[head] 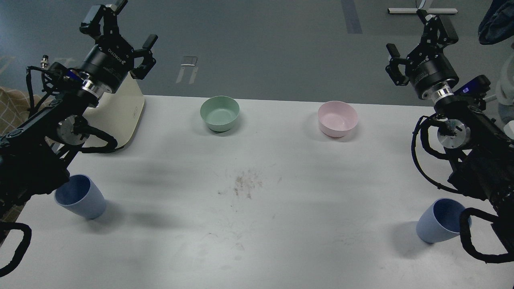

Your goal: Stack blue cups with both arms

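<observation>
So the white tabletop [257, 224] has a few bystanders on it: a mint-green round bowl [219, 113] at the far middle-left, a pale pink round bowl [337, 118] at the far middle-right, well apart from each other, and a cream toaster with rounded corners [120, 114] at the far left, partly hidden behind the left arm. There's a patch of brownish scuff marks [247, 182] near the middle of the table. None of that sits between the cups.

The two matte periwinkle-blue tapered cups are at the near corners. The left blue cup [79, 196] stands near the left edge, its rim partly tucked under the left arm's thick lower part. The right blue cup [439, 220] is near the right edge, just beside a looping black cable.

Both grippers are up high and far away from their cups. The left gripper [124, 30] has its fingers spread, holding nothing. The right gripper [417, 34] is spread too, empty.

Its body has white lettering, looks like "ROBOTIQ".
</observation>
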You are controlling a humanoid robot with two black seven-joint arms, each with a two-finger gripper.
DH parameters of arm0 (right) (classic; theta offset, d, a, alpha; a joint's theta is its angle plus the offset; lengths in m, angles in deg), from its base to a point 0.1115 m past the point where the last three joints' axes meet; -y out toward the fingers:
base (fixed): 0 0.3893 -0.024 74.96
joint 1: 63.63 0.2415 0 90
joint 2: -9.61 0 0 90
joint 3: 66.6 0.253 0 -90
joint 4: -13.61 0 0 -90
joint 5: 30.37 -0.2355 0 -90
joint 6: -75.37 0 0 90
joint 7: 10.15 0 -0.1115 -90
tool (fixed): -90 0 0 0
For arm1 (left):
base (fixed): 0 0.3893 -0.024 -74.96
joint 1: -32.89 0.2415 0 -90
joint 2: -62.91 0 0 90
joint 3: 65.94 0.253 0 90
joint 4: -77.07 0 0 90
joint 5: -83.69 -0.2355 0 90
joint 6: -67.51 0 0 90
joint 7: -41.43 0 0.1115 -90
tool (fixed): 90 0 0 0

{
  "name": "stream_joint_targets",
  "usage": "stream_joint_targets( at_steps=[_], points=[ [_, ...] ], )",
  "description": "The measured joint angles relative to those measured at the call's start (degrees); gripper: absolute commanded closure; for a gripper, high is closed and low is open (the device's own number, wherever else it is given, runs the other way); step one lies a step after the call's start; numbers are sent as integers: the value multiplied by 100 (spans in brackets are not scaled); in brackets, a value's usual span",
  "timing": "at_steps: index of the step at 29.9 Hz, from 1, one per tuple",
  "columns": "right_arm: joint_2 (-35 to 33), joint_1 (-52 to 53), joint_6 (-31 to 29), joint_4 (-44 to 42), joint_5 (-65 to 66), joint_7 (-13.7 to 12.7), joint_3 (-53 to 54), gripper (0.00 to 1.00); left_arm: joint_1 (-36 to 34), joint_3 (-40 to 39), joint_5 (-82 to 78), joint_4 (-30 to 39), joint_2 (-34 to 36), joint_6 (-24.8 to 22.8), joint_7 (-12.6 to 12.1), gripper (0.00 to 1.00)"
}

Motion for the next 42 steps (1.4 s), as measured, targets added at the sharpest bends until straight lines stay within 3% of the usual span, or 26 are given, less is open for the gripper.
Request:
stream_joint_targets(
  at_steps=[7,13,19,30,35,42],
  points=[
    [-76,-6,0,21,0,0,13,0,-44,-24,-716,92,98,0,0,2],
    [-161,-7,0,53,0,0,17,0,-89,-39,-1246,669,643,-1,0,2],
    [-324,-47,0,230,0,0,1,0,-90,-62,-2212,1532,1715,-2,0,2],
    [-684,-276,0,758,-1,-1,-9,0,47,91,-5135,3457,4620,0,0,3],
    [-788,-425,0,949,-1,-3,-9,0,100,1087,-6274,3766,5676,75,2,2],
    [-823,-549,0,1111,0,-4,-9,0,103,2831,-7120,3800,6362,1126,2,2]
  ],
)
